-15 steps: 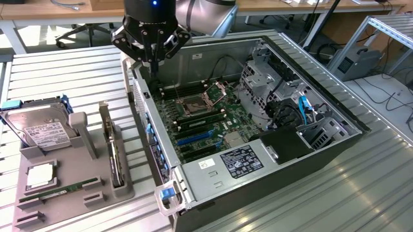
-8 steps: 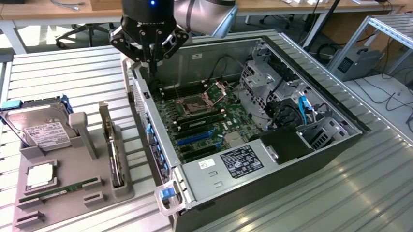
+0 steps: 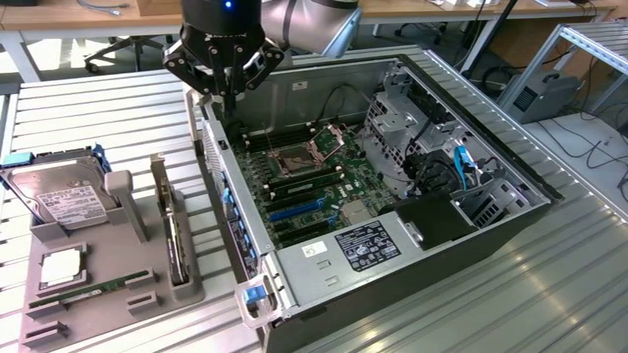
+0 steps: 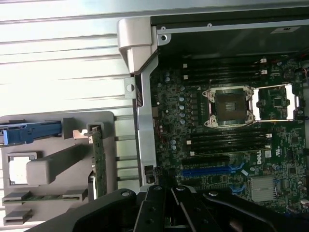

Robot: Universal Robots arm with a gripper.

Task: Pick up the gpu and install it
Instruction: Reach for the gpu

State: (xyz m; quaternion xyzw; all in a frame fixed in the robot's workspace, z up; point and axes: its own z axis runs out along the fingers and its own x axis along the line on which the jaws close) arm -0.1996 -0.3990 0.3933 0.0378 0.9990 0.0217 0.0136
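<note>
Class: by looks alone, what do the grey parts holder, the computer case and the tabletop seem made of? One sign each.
Parts holder: probably plastic, matt grey, blocky moulded slots.
Computer case: likely sheet steel, dull silver, folded edges, punched holes.
Tabletop: seemingly aluminium, satin pale, long parallel grooves.

A ribbed metal table (image 3: 98,110) catches bright light. Beyond it stand wooden desks (image 3: 59,15) and a chair base (image 3: 126,50); cables (image 3: 601,151) trail over the pale floor (image 3: 569,136).
</note>
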